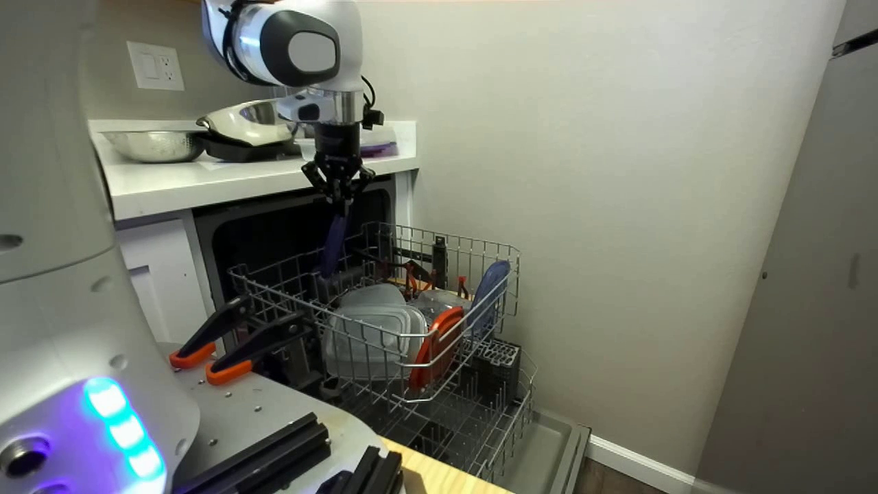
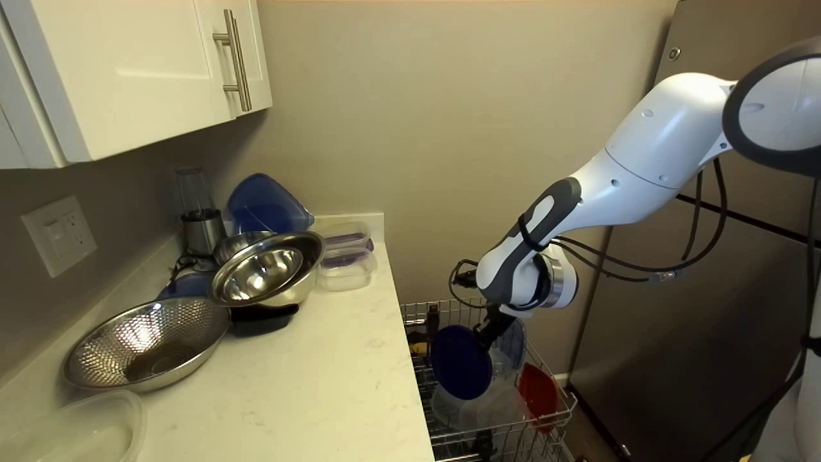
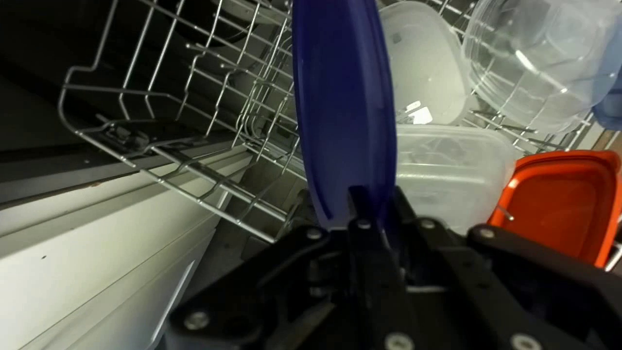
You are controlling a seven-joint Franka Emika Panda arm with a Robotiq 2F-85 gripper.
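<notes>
Robot base (image 1: 62, 322) fills the left, then come orange-tipped clamps (image 1: 262, 344), the gripper (image 1: 341, 206) with fingers pinching a dark blue lid (image 1: 334, 247) near the back edge of a dishwasher rack (image 1: 469, 247), clear containers (image 1: 377, 333), and an orange lid (image 1: 439, 351) at its front corner.

In an exterior view, the white arm (image 2: 648, 163) slants down to the left from the right edge. In an exterior view, its wrist (image 1: 336, 106) sits near the top, left of the middle, with the black gripper (image 1: 341, 206) pointing straight down. The fingers (image 3: 359, 204) are squeezed close together. Blue lights (image 1: 127, 433) glow on the base (image 1: 75, 315), lower left.
</notes>
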